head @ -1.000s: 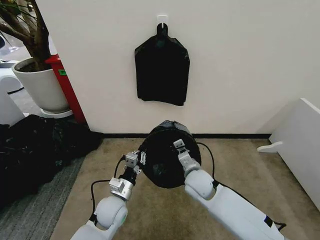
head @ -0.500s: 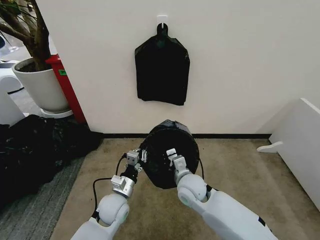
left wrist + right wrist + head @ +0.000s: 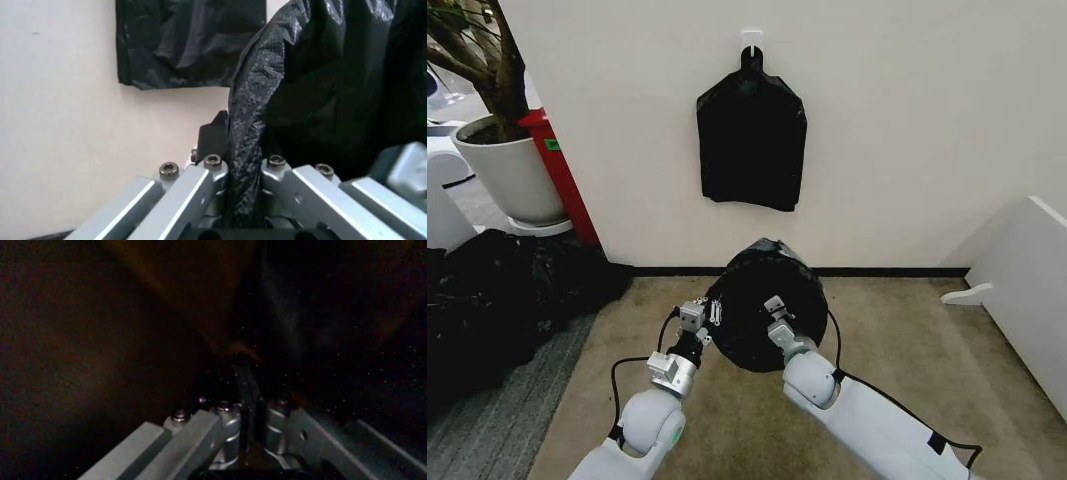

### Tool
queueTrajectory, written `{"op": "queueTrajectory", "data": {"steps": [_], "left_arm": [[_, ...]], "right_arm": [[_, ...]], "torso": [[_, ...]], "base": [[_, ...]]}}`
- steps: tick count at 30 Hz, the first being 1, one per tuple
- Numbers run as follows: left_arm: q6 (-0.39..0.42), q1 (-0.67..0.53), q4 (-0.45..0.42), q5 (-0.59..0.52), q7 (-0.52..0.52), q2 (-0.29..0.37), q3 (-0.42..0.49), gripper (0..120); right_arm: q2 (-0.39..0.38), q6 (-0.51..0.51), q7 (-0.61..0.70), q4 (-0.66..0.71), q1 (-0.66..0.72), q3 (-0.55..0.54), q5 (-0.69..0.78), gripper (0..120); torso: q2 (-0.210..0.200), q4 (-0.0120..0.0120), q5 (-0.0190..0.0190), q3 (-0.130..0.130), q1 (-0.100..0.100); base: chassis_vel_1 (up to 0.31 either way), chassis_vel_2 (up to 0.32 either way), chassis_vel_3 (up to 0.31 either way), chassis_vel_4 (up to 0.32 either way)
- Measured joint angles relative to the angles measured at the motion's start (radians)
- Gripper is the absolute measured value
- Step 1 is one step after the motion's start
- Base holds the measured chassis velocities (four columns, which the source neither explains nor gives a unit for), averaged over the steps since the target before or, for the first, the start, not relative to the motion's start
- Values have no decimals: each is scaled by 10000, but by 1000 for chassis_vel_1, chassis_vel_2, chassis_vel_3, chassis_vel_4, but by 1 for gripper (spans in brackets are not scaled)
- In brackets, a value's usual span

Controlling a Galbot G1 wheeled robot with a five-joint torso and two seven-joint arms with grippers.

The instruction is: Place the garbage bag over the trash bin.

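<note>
The right hand [image 3: 774,308] has shifted over the last second: it first stood at the bag's right side, swung inward toward the near middle of the mouth, and now sits slightly right of that again. Its wrist view looks into darkness, and a fold of film runs up between its two fingers [image 3: 227,432], so I judge it shut inside the bag's mouth. The left hand [image 3: 699,314] has not moved; it is at the bag's left edge, fingers [image 3: 210,172] clenched on a pleat of the bag [image 3: 247,165].

The bag [image 3: 772,315] is already draped over the bin, whose cream sides are entirely hidden beneath it, on the carpet [image 3: 897,350] just before the wall [image 3: 907,130]. So what remains is likely only tucking the rim.

Farther off, a bundle of bags [image 3: 751,145] hangs on the wall.
</note>
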Motion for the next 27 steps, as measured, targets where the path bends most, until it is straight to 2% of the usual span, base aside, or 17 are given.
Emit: {"op": "queueTrajectory", "data": {"steps": [4, 7, 13, 19, 27], "left_arm": [[12, -57, 107, -11, 1, -44, 56, 1], [24, -60, 142, -14, 3, -80, 105, 1], [42, 15, 135, -5, 21, -104, 161, 1], [42, 142, -34, 10, 42, -53, 123, 1], [40, 214, -96, 23, 62, -28, 89, 1]], "right_arm": [[-46, 160, -36, 795, 157, -340, 1939, 0], [-42, 165, -90, 814, 315, -461, 2221, 0], [118, 4, -115, 177, 986, -599, 2289, 0], [314, -776, 369, -700, 1449, -377, 2407, 0], [200, -1416, 649, -865, 1436, -77, 2232, 0]], "torso": [[0, 0, -1, 0, 0], [0, -1, -1, 0, 0], [0, 0, 0, 0, 0], [0, 0, 0, 0, 0], [0, -1, 0, 0, 0]], "base": [[0, 0, 0, 0], [0, 0, 0, 0], [0, 0, 0, 0], [0, 0, 0, 0], [0, 0, 0, 0]]}}
